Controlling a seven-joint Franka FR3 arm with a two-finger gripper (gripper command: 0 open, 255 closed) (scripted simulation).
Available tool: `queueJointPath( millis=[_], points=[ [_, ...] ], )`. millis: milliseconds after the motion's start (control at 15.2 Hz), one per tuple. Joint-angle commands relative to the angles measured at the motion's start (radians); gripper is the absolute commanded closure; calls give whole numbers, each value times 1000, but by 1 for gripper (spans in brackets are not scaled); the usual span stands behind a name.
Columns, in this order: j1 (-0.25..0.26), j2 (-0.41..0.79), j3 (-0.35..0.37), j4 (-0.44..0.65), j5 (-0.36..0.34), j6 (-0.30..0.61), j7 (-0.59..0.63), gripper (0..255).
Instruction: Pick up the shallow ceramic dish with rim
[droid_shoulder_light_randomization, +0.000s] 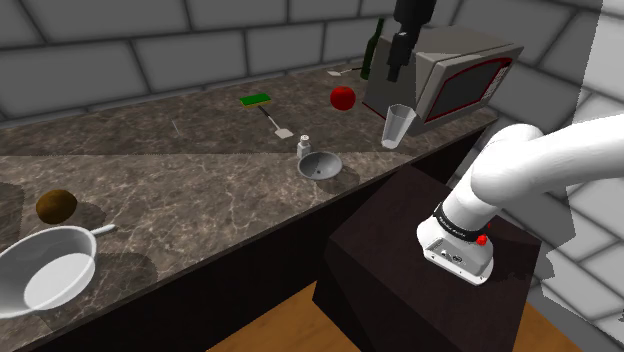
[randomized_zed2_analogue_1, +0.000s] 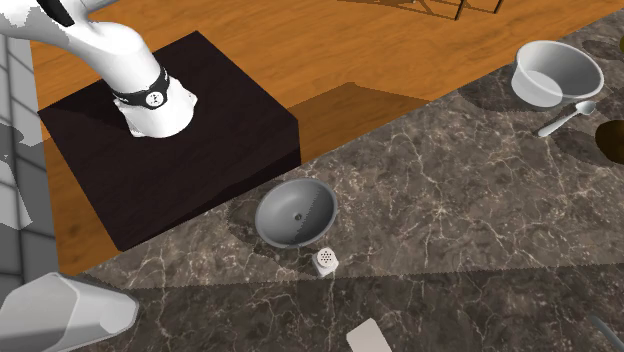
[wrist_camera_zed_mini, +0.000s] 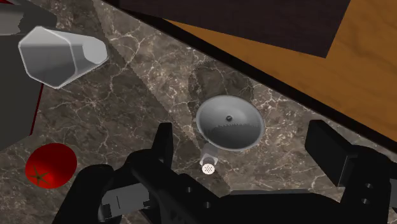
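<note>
Grey shallow dish (droid_shoulder_light_randomization: 320, 165) with rim, upright on dark marbled surface (droid_shoulder_light_randomization: 180, 170), near front edge by the dark stand (randomized_zed2_analogue_1: 170, 150). Small white shaker (droid_shoulder_light_randomization: 303, 148) just beside dish; contact unclear. Gripper (wrist_camera_zed_mini: 245, 149) wide open, holding nothing, up above surface, well apart from dish. In wrist view, dish framed between the 2 fingers (wrist_camera_zed_mini: 164, 143), untouched. Clear tumbler (droid_shoulder_light_randomization: 397, 125) and red tomato (droid_shoulder_light_randomization: 343, 97) near grey microwave (droid_shoulder_light_randomization: 450, 80). White bowl (droid_shoulder_light_randomization: 45, 270), spoon (randomized_zed2_analogue_1: 565, 118) and 1 brown round item (droid_shoulder_light_randomization: 57, 205) far off at shoulder view's left.
</note>
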Motion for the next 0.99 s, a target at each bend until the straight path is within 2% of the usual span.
queueJointPath(
  millis=[0,462,726,924],
  points=[
    [0,0,0,0,0,0,0,0],
    [37,19,153,-193,-27,268,126,0],
    [43,82,250,-270,-63,428,219,0],
    [29,156,331,-308,-110,549,304,0]
  ],
)
